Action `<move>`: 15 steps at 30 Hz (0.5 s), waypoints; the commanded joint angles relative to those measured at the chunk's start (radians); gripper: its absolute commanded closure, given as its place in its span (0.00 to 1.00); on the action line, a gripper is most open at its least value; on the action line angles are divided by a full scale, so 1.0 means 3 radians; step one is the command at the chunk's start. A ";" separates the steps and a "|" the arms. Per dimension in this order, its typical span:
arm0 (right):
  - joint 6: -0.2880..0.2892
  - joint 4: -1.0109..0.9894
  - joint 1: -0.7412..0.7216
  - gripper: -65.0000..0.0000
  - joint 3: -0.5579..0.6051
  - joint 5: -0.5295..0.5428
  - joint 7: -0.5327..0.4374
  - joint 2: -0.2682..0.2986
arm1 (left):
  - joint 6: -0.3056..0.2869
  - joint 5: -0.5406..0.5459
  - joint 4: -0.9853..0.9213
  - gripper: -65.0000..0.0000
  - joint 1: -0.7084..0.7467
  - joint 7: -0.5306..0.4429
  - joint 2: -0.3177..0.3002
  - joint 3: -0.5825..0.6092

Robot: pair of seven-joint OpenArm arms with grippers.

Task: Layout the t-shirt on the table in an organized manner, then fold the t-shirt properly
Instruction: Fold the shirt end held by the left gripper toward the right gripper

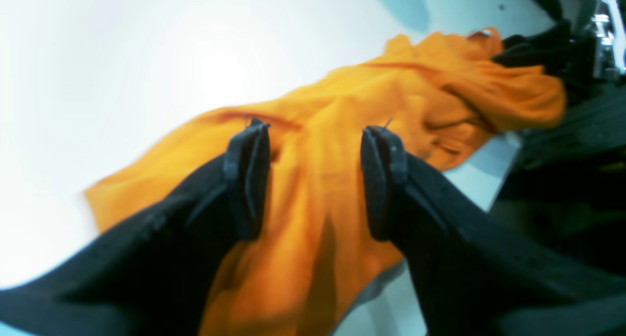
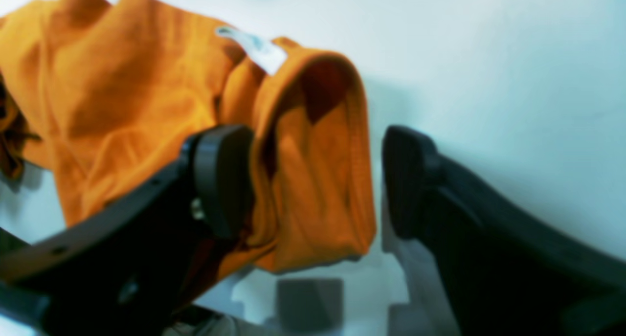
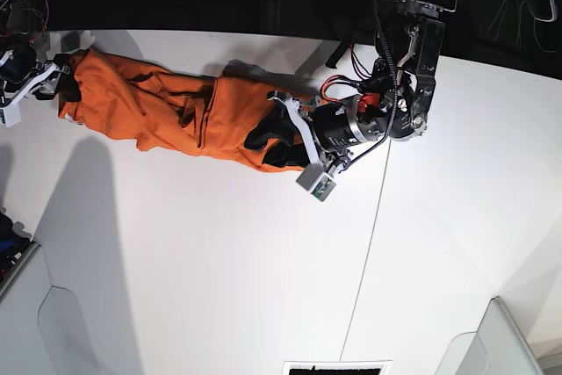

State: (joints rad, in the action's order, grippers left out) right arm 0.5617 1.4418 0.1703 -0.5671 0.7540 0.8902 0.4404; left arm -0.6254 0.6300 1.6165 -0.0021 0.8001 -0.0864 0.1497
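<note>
Left gripper: our black two-fingered left gripper point(image 1: 315, 179) has its jaws part open, straddling orange cloth at the centre of the left wrist frame; nothing is pinched between them.
Right gripper: our black right gripper point(image 2: 313, 184) is spread, and a rolled hem of cloth with a small white label sits in the gap, against the left-hand finger and clear of the right-hand one.
Garment: the plain orange short-sleeved cloth t-shirt point(image 3: 167, 111) lies stretched into a long wrinkled band across the upper left of the base frame, one end at the right gripper on the far left edge, the other under the left gripper near the upper middle.
Step in hand: we judge this to be the laying-out stage; the shirt is bunched, not yet flat, and no fold is begun.
Next move: we think both grippers need fresh holds on opposite edges, then a pull apart to open the cloth wider.
Surface: the large matte white table point(image 3: 219, 261) carries a thin dark seam running down the right half.
Room: beyond the top edge it is dark, with cables showing.
</note>
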 commanded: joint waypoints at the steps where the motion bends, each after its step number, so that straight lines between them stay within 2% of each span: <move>1: 0.0039 0.0017 -0.0023 0.35 0.0000 0.0060 -0.0018 0.0039 | -0.0041 0.0081 0.0069 0.49 -0.0047 -0.0060 -0.0019 0.0000; 8: 0.0039 0.0015 -0.0032 0.38 0.0179 0.0081 -0.0010 -0.0080 | -0.0046 -0.0108 0.0005 0.49 -0.0031 -0.0131 -0.0055 0.0001; 10: 0.0036 0.0015 -0.0033 0.57 0.0210 0.0083 -0.0014 -0.0095 | -0.0046 -0.0203 -0.0078 0.49 -0.0029 -0.0178 -0.0055 0.0001; 13: 0.0036 0.0015 -0.0039 0.98 0.0211 0.0065 -0.0041 -0.0090 | -0.0039 -0.0237 -0.0163 0.49 -0.0029 -0.0196 -0.0079 -0.0024; 15: 0.0037 0.0015 -0.0051 1.00 0.0211 0.0001 -0.0092 -0.0089 | -0.0034 -0.0182 -0.0160 0.49 -0.0037 -0.0215 -0.0123 -0.0058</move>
State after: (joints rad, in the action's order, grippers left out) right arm 0.5694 1.4376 0.1604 -0.4999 0.7631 0.8650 0.3969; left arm -0.6296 0.5617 1.5509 0.0048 0.7582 -0.1200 0.1379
